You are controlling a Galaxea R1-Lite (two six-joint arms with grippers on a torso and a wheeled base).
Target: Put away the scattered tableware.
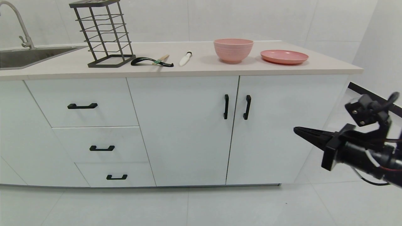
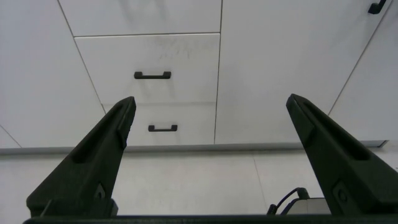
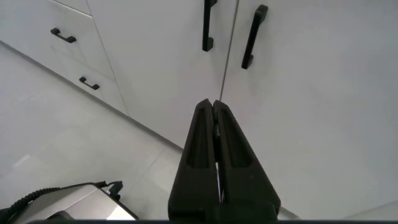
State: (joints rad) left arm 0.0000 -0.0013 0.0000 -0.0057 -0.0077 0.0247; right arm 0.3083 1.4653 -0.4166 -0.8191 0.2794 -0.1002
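Black tapered tool point(image 1: 299, 130), black cables point(image 1: 393, 98)

At the counter's point(image 1: 329, 67) far left corner you have a steel sink point(image 1: 22, 58) with a curved faucet point(image 1: 28, 42) behind it, and under its front edge you see three stacked drawers point(image 1: 100, 138) with black handles point(image 1: 82, 106) beside two white doors point(image 1: 185, 141), above a pale tiled floor point(image 1: 188, 207).

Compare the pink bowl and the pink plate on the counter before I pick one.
The bowl is deep with tall walls; the plate is flat and shallow. The bowl stands nearer the middle of the counter, the plate toward its right end. Both are pink, upright and apart.
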